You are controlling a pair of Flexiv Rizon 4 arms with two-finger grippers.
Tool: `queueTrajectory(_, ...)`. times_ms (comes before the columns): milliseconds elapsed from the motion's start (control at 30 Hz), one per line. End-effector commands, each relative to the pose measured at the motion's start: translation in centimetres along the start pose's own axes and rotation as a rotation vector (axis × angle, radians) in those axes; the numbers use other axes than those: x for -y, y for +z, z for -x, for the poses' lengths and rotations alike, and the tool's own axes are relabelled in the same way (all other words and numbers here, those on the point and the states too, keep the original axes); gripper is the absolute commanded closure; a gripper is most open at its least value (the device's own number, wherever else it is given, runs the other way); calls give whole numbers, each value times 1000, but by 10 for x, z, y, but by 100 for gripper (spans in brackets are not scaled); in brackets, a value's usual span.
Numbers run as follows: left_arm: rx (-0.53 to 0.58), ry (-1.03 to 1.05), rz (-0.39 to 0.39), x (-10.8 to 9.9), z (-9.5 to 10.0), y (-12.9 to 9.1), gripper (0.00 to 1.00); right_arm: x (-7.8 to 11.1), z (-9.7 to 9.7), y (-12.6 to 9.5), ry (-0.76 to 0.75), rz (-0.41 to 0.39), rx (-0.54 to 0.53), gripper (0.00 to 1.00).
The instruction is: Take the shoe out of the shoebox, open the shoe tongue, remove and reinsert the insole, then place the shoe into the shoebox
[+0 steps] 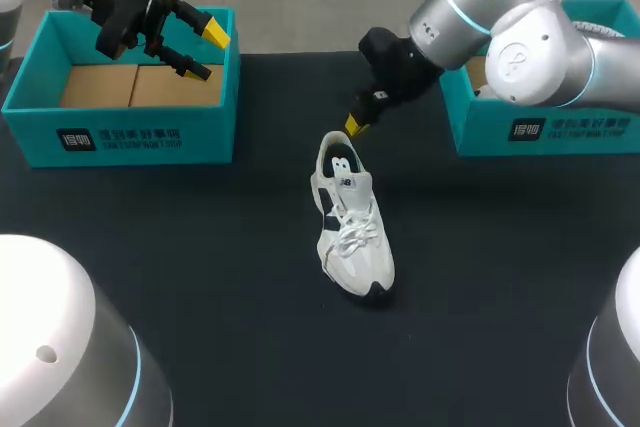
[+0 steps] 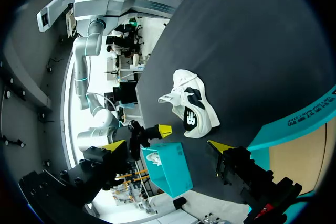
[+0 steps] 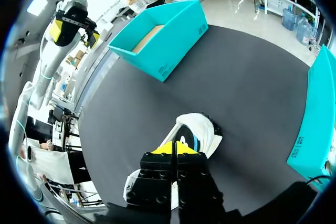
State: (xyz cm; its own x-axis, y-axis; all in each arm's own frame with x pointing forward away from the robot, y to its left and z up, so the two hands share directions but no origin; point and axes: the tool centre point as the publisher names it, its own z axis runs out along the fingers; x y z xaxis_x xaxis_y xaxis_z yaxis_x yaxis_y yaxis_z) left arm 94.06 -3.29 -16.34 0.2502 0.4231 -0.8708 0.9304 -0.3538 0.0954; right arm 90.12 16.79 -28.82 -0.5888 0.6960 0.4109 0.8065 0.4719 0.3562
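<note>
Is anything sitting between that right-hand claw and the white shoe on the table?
Nothing visible does. The right gripper hangs close above the heel end of the shoe, its yellow tips together, and there is only bare black table around the shoe.

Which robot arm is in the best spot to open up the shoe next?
Probably the right. The right gripper, fingers together, sits right at the heel end of the shoe. The left gripper is open above the left shoebox, far from the shoe.
</note>
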Motion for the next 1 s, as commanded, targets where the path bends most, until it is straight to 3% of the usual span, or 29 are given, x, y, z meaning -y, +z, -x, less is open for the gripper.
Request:
queueTrajectory(33, -2, 1, -2, 0, 0, -1, 0, 1, -1, -1, 2, 1, 4, 100)
queueTrajectory(200, -2, 1, -2, 0, 0, -1, 0, 1, -1, -1, 2, 1, 4, 100)
queueTrajectory(267, -2, 1, -2, 0, 0, -1, 0, 4, -2, 9, 84, 2, 36, 100)
queueTrajectory(467, -2, 1, -2, 0, 0, -1, 0, 17, -7, 17, 227, -36, 307, 100)
queueTrajectory(733, -2, 1, -2, 0, 0, -1, 0, 32, -18, 13, 301, -83, 547, 100)
queueTrajectory(1000, -2, 1, -2, 0, 0, -1, 0, 47, -12, 23, 301, -146, 544, 100)
